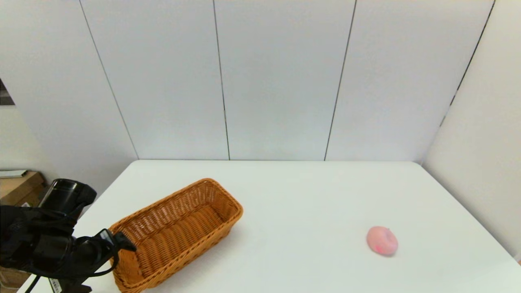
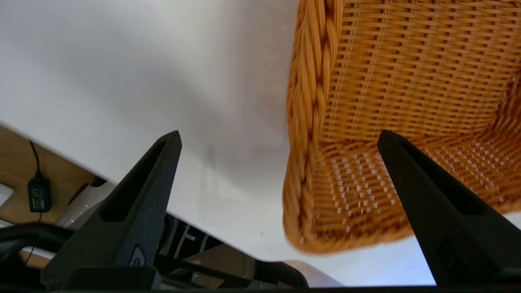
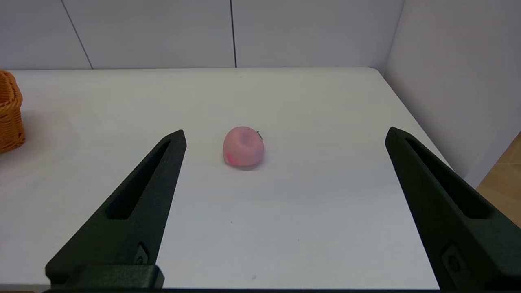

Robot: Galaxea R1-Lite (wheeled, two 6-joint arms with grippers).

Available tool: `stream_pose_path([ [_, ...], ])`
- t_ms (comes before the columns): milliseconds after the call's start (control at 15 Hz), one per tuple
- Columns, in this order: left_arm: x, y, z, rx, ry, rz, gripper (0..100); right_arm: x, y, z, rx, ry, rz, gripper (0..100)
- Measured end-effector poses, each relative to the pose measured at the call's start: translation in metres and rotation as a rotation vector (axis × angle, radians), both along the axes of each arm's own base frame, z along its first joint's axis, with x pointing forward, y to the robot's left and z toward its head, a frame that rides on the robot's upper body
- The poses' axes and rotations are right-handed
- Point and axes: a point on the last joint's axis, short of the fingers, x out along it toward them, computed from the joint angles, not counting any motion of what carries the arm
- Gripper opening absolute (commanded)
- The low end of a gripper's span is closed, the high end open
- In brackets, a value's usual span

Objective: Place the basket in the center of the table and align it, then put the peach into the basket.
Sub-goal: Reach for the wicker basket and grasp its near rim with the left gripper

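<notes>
The orange-brown wicker basket (image 1: 179, 232) lies skewed at the front left of the white table (image 1: 305, 191). My left gripper (image 1: 122, 243) is at the basket's near end. In the left wrist view the left gripper (image 2: 279, 136) is open, one finger outside the braided rim (image 2: 311, 81) over the table and the other over the inside of the basket (image 2: 407, 81). The pale pink peach (image 1: 381, 241) rests on the table's right side. The right gripper (image 3: 285, 132) is open and hangs short of the peach (image 3: 243, 146), apart from it. It does not show in the head view.
White wall panels stand behind the table, and a side wall (image 1: 480, 142) runs close along its right edge. Cardboard boxes (image 1: 20, 187) sit off the table's left. The table's front edge (image 2: 122, 171) is close under the left gripper. Bare tabletop (image 1: 305, 244) lies between basket and peach.
</notes>
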Motion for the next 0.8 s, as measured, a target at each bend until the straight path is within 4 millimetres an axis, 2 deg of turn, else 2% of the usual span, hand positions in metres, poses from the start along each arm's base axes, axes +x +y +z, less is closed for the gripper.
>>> stream_pose_path([
  [333,0.028,0.0,-0.027,-0.012,-0.022,-0.005,100,0.0,0.0,0.0,0.003,0.0,0.0,100],
  [600,0.035,0.0,-0.04,-0.015,-0.006,-0.005,100,0.0,0.0,0.0,0.003,0.0,0.0,100],
  [667,0.037,0.0,-0.041,-0.017,-0.015,-0.007,0,0.0,0.0,0.0,0.003,0.0,0.0,100],
  [800,0.038,0.0,-0.042,-0.021,-0.022,-0.009,0,0.0,0.0,0.0,0.004,0.001,0.0,100],
])
